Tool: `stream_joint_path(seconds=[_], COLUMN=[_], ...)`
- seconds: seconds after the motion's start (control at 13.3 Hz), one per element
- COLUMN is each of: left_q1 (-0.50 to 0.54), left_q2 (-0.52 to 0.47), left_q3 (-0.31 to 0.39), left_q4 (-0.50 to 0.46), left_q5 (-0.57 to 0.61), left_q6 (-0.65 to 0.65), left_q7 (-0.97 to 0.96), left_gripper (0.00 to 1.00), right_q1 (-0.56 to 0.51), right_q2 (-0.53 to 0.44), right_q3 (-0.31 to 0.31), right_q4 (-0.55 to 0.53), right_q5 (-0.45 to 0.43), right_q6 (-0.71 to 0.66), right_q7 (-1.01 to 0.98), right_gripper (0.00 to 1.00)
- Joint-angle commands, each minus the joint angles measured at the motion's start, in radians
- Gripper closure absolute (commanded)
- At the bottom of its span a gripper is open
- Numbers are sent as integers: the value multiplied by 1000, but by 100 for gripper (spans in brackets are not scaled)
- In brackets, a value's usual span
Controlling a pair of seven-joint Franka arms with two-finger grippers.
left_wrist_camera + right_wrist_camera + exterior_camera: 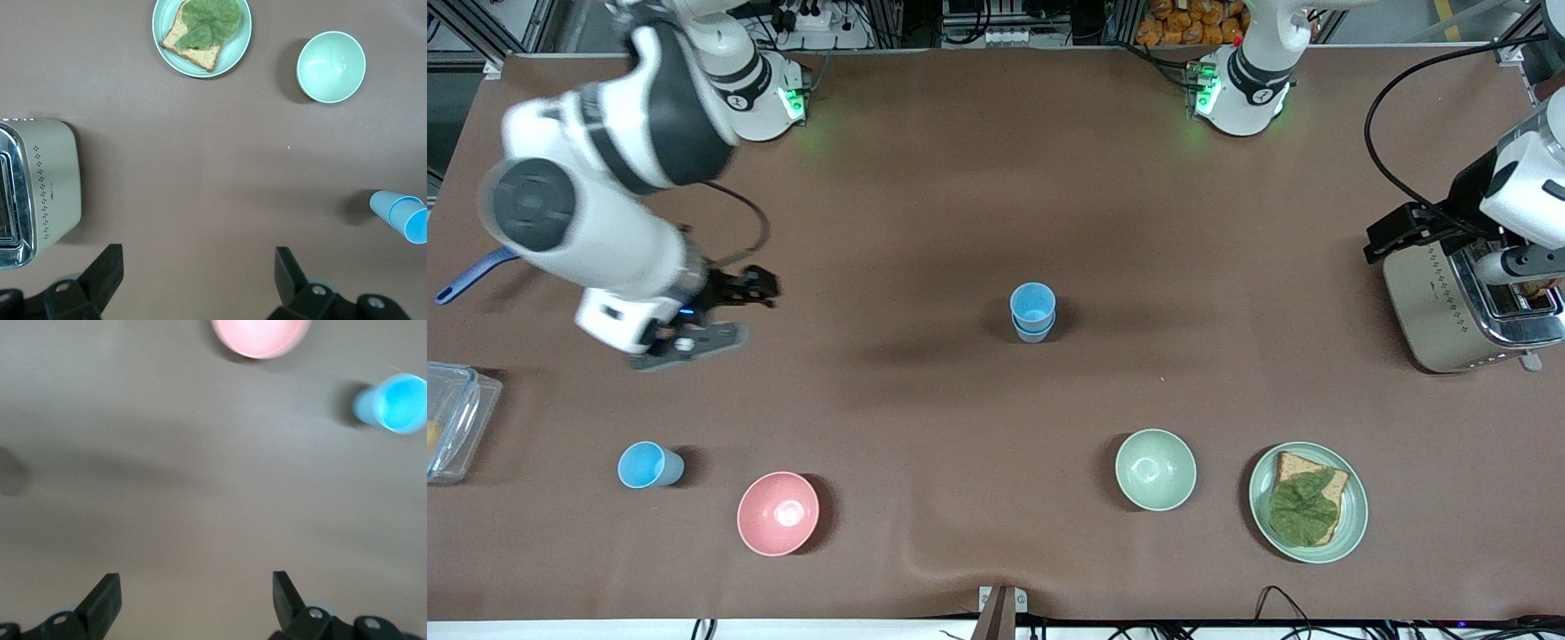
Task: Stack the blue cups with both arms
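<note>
Two light-blue cups point(1033, 313) stand nested as one stack at the table's middle; the stack also shows in the left wrist view point(400, 215). A single blue cup point(645, 465) stands toward the right arm's end, nearer the front camera, beside the pink bowl point(777, 513); it also shows in the right wrist view point(393, 405). My right gripper point(734, 313) is open and empty in the air over bare table, apart from the single cup. My left gripper point(1403, 233) is open and empty, up beside the toaster point(1463, 307).
A pale green bowl point(1155, 468) and a plate with toast and lettuce point(1307, 502) sit near the front edge toward the left arm's end. A clear container point(449, 418) and a blue handle point(471, 276) lie at the right arm's end.
</note>
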Motion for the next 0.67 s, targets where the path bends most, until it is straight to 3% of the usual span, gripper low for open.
stream_joint_path(seconds=[0.0,0.3,0.6], left_q1=[-3,1,0], left_q2=[-8,-10,-11], left_q3=[-1,-1,1], left_q4=[-7,-18,-13], left_q5=[3,2,-1], left_q6=[-8,-12,-10], left_q7=[34,36,36], left_gripper=[0,0,0], right_q1=[-79,-217,-239], right_q2=[-187,-249,-258], right_q3=[28,105,100], right_q4=[-138,-136,-132], right_q5=[10,-45,-52], right_q6=[-50,-112,-112], right_q7=[-9,-87,-92], right_gripper=[0,0,0])
